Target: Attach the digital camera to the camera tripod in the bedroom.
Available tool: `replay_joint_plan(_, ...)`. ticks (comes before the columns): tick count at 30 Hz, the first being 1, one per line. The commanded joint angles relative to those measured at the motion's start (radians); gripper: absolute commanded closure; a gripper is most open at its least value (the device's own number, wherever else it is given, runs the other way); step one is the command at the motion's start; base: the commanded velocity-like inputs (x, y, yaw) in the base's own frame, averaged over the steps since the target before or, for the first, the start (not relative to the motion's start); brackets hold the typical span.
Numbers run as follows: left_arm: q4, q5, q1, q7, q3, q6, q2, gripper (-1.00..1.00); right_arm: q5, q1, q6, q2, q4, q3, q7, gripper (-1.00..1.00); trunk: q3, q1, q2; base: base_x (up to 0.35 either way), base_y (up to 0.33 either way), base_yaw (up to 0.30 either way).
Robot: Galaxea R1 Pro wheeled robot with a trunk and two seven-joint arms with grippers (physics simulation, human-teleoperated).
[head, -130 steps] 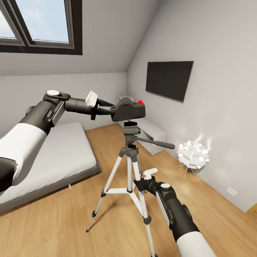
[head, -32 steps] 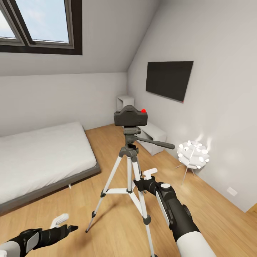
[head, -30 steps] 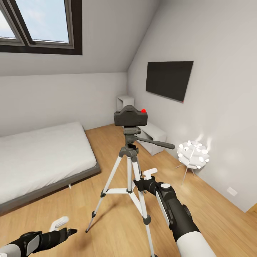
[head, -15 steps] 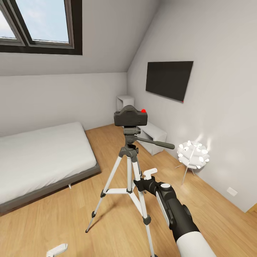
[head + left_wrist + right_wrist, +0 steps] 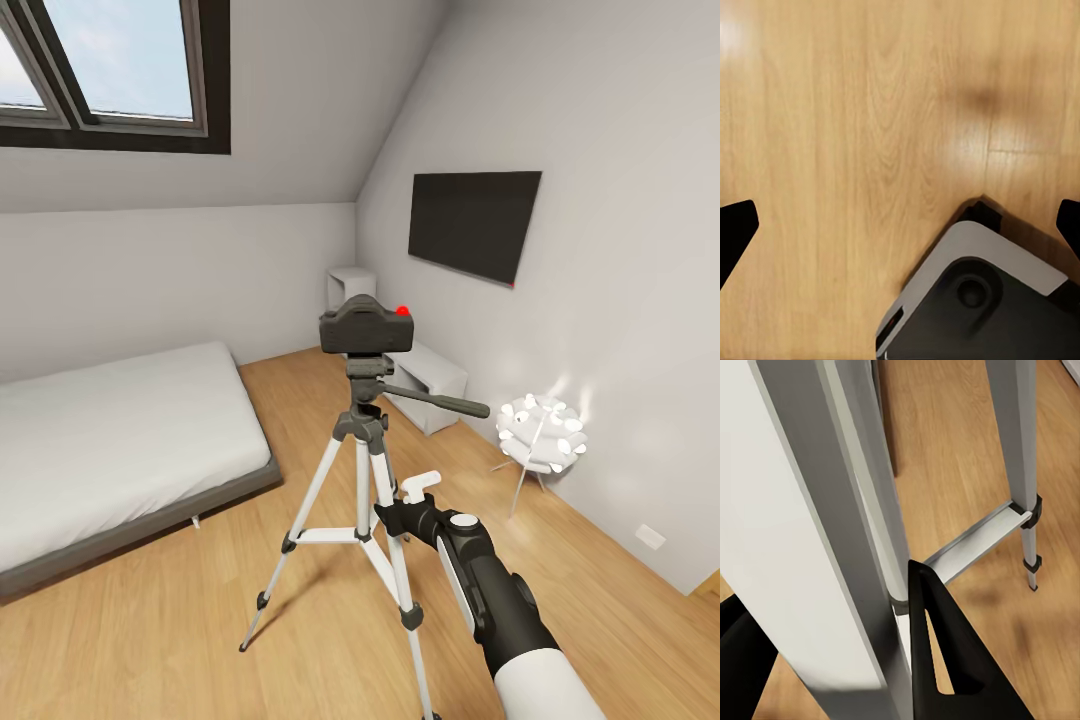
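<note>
Withdrawn low over the wood floor [image 5: 855,112], the left gripper [image 5: 900,225] is spread apart; the small black boxy camera [image 5: 366,326] sits atop the silver-legged tripod [image 5: 362,470], whose leg the right gripper [image 5: 832,660] clamps.

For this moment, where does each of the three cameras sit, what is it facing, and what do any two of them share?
Head view: from the robot's head, looking forward and down at the digital camera seated on the camera tripod; the right arm and right gripper show beside a tripod leg.
Left wrist view: looks down at the wood floor; the left gripper has its jaws wide apart.
Right wrist view: close on the tripod's legs, jaws around one.
Shared: tripod in head and right wrist views.
</note>
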Motion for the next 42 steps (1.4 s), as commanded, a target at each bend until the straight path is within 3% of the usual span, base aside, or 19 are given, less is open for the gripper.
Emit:
replay_joint_plan(1,0.0,0.004,0.0,0.004,-0.005,0.003,0.0,-1.0,0.011,-0.001,0.004,0.0,-0.002,-0.001,0.007,1.0,-0.002,0.001,-0.002,0.0,0.0,0.0)
replay_joint_plan(15,0.001,0.01,0.007,0.007,-0.005,0.004,-0.041,-1.0,0.026,0.002,0.004,0.001,-0.002,-0.001,0.007,1.0,-0.002,0.001,-0.002,0.0,0.0,0.0)
replay_joint_plan(16,0.001,0.01,0.009,0.007,-0.005,0.004,-0.042,-1.0,0.026,0.002,0.004,0.001,-0.002,-0.001,0.007,-1.0,-0.002,0.001,-0.002,0.0,0.0,0.0)
replay_joint_plan(33,0.001,0.011,0.017,0.004,-0.005,-0.005,-0.059,-1.0,0.029,0.01,0.004,0.0,-0.002,-0.001,0.007,-1.0,-0.002,0.001,-0.002,-0.005,0.0,0.0)
replay_joint_plan(42,0.001,0.011,0.016,0.005,-0.005,-0.004,-0.069,-1.0,0.029,0.013,0.004,-0.003,-0.002,-0.001,0.008,-1.0,-0.002,0.001,-0.002,-0.227,0.0,0.0)
